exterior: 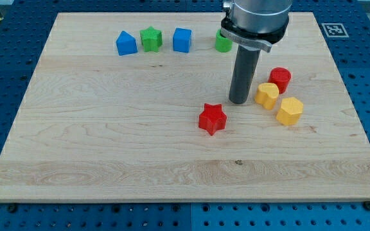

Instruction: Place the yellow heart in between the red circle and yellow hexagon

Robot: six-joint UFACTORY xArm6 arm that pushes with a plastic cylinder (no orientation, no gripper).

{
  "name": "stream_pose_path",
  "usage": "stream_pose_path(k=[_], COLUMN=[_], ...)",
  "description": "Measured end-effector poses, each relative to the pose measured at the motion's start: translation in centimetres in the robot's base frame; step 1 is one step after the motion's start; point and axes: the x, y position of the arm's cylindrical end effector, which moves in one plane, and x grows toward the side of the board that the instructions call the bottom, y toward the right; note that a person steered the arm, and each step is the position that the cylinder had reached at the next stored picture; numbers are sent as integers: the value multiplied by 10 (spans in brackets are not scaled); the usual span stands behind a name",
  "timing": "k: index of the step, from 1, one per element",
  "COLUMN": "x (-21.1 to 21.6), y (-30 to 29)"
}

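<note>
My tip (239, 101) sits just left of yellow heart (267, 95). Heart lies between red circle (280, 78) and yellow hexagon (290, 111), touching or nearly. No claw fitted; rod only.

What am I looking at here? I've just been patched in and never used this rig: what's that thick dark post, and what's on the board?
One camera looks down on a wooden board. The dark post is the arm's rod; it has no fingers, holds nothing and only pushes. My tip sits just left of the yellow heart, which lies between the red circle and yellow hexagon. A red star lies below-left. Along the top: blue block, green star, blue cube and a half-hidden green block.
</note>
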Motion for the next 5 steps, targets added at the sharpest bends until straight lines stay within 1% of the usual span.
stream_pose_path(k=[1, 2, 3, 4, 5], x=[0, 0, 0, 0, 0], y=[0, 18, 49, 57, 42])
